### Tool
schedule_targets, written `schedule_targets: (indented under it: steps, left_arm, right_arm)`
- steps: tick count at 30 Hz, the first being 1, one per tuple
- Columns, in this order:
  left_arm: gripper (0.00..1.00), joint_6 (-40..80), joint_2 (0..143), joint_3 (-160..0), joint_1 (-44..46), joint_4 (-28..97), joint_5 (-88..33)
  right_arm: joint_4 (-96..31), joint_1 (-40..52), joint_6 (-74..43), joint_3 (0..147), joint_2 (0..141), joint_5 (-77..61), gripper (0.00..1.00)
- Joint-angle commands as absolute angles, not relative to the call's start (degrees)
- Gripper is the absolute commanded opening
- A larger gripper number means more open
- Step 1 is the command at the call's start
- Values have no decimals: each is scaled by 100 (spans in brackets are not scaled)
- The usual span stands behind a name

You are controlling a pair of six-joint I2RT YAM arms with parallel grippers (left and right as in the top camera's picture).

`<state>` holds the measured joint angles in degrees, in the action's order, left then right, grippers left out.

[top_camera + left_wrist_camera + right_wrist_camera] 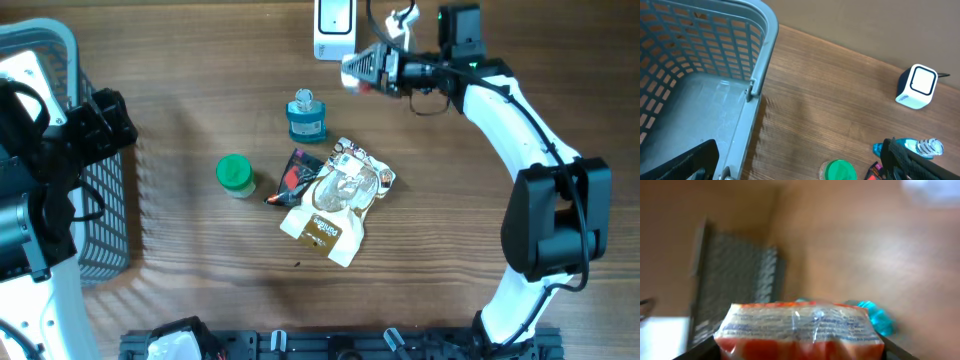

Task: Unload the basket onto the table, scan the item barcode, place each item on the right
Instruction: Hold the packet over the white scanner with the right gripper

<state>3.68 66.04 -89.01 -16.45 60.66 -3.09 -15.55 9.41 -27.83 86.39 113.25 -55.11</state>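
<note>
The pack (800,327) is in the right gripper (370,68), pinched between its fingers and held up off the table. Its long side runs across the fingers. The scanner (333,25) is just beside the pack, so this arm is nearer. The left gripper (100,120) hangs wide open, far off by the basket (60,35).
</note>
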Motion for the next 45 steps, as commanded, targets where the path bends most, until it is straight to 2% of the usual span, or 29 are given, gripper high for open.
schedule_targets:
  steps: [1, 3, 7, 13, 19, 20, 30, 45]
  left_arm:
    - [100, 322, 6613, -8908, -1625, 6055, -318]
    - [100, 322, 6613, -8908, -1623, 6055, -318]
    - [100, 322, 6613, -8908, -1625, 6055, -318]
    - [100, 322, 6613, -8908, -1623, 6058, -318]
    - [100, 322, 6613, -8908, -1623, 6058, -318]
    - [100, 322, 6613, -8908, -1623, 6055, -318]
    - [100, 322, 6613, -8908, -1623, 6058, -318]
    - [100, 322, 6613, -8908, -1625, 6058, -318]
  right_arm:
    - [-976, 1066, -1964, 8705, 11340, -3229, 72]
    - [-556, 1208, -1461, 8705, 11399, -2519, 72]
    - [604, 1520, -1190, 8705, 11714, -1466, 68]
    - [2167, 1660, -1024, 8707, 12420, -1011, 68]
    - [3787, 1863, -228, 8753, 13168, -681, 67]
    - [3905, 1920, -134, 8818, 13279, -676, 63]
    - [3830, 2228, 148, 10134, 14416, -336, 64]
    - [3629, 2209, 451, 10202, 14440, -235, 64]
